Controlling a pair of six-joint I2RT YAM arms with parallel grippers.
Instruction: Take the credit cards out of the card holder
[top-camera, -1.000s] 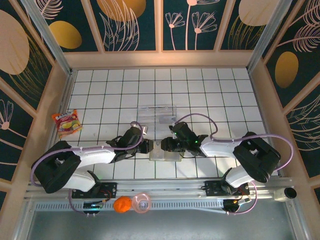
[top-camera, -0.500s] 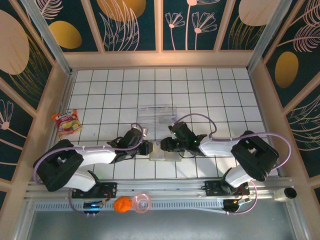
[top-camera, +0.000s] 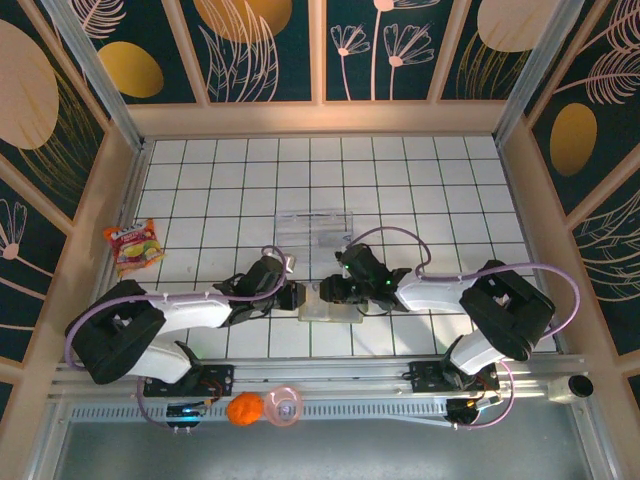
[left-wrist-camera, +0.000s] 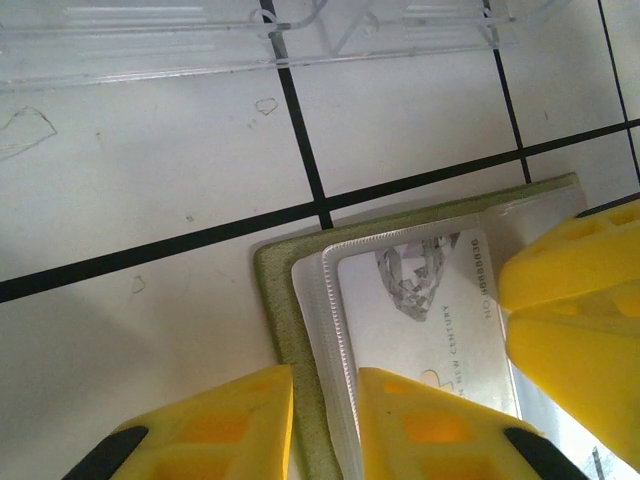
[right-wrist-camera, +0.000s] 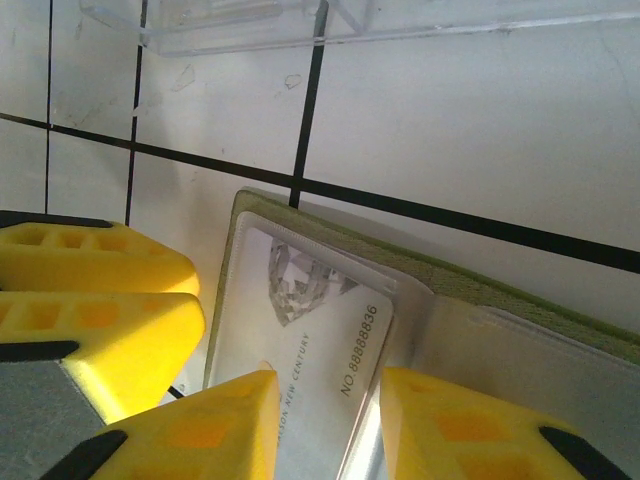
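Since a second ago the right arm's elbow has edged toward 9 o'clock, while the card holder (top-camera: 330, 309) has stayed at the table's 6 o'clock edge. Both arms lie low and bent, meeting over it. The left gripper (left-wrist-camera: 322, 385) reaches in from 9 o'clock and is parted over its olive edge. The right gripper (right-wrist-camera: 328, 385), coming from 3 o'clock, is parted over a credit card (right-wrist-camera: 320, 330).

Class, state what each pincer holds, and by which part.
Left pincer: nothing; parted over the flat olive-green bifold card holder, at its cover edge. Right pincer straddles the end of the pale grey-white credit card; hold cannot be told.
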